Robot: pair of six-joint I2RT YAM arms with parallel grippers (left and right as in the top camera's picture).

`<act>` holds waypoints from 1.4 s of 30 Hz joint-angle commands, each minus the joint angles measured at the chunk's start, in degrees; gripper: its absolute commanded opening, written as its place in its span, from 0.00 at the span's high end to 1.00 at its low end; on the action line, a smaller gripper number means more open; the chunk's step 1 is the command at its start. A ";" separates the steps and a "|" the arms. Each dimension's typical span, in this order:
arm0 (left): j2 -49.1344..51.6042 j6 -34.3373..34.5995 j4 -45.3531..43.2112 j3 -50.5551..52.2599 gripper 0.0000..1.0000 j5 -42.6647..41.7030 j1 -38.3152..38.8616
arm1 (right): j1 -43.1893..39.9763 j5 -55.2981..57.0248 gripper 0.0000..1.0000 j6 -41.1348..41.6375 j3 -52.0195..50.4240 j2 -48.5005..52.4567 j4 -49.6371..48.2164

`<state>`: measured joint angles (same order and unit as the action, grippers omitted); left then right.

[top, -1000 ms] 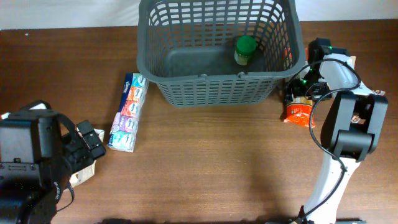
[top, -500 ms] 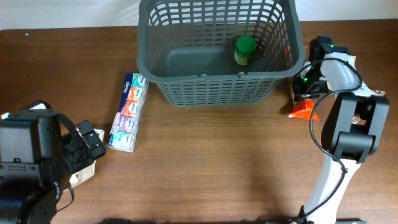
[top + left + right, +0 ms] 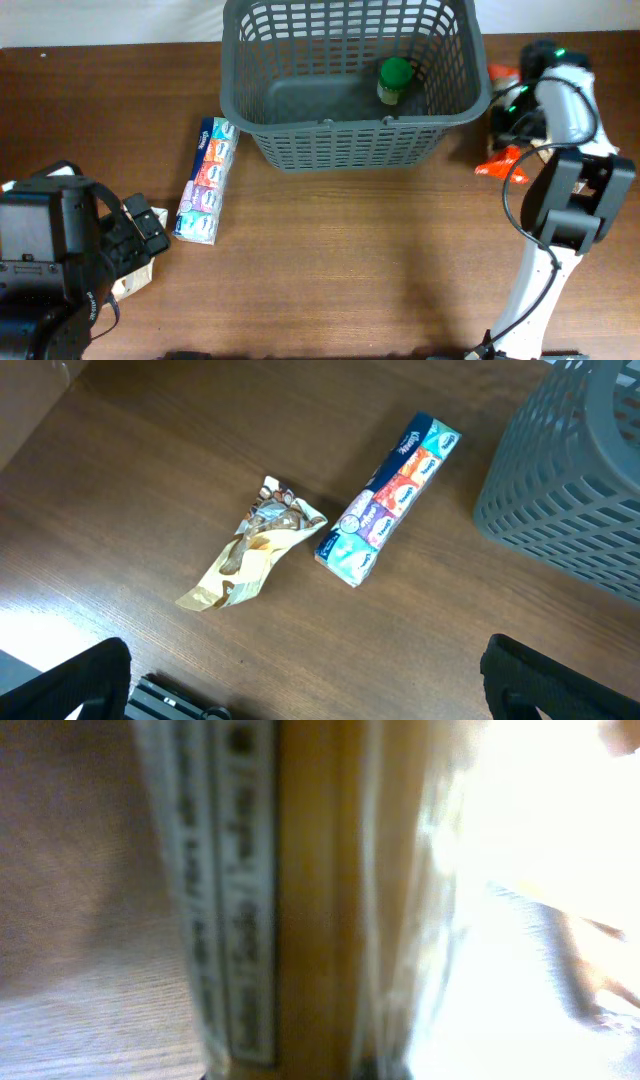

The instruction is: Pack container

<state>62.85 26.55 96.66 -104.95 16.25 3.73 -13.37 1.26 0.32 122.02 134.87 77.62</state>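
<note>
The dark grey container (image 3: 350, 122) stands at the back middle of the table, and a green-lidded jar (image 3: 394, 80) is inside it. My right gripper (image 3: 512, 112) is just off the container's right wall, shut on an orange snack packet (image 3: 498, 160) that hangs from it. In the right wrist view the packet (image 3: 310, 900) fills the frame, blurred, and hides the jaws. My left gripper (image 3: 330, 695) is open at the front left with nothing between its fingers. It hovers over bare table, short of a gold wrapper (image 3: 250, 555) and a multicoloured tissue pack (image 3: 388, 500).
The tissue pack (image 3: 205, 182) lies lengthwise left of the container's front corner. The gold wrapper (image 3: 130, 280) lies partly under my left arm. The container's lattice wall (image 3: 570, 480) shows at the right of the left wrist view. The right arm's base stands at the front right.
My right gripper went from open to shut on the orange packet, then carried it off the table toward the back right. The left arm has not moved.
</note>
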 commanded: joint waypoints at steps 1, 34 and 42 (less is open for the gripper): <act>-0.02 -0.76 0.00 -0.11 0.00 0.00 -0.31 | -3.32 0.70 0.96 7.37 13.79 -2.40 3.39; -0.02 -0.74 0.02 -0.11 0.00 -0.02 -0.31 | 6.14 -45.83 0.96 8.15 57.94 -13.44 11.32; -0.02 -0.74 0.00 -0.11 0.00 -0.68 -0.31 | 20.33 -16.72 0.96 1.38 57.66 -12.35 14.97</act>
<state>62.85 26.55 96.66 -104.95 16.23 3.73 2.61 -29.17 5.82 177.97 124.03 93.78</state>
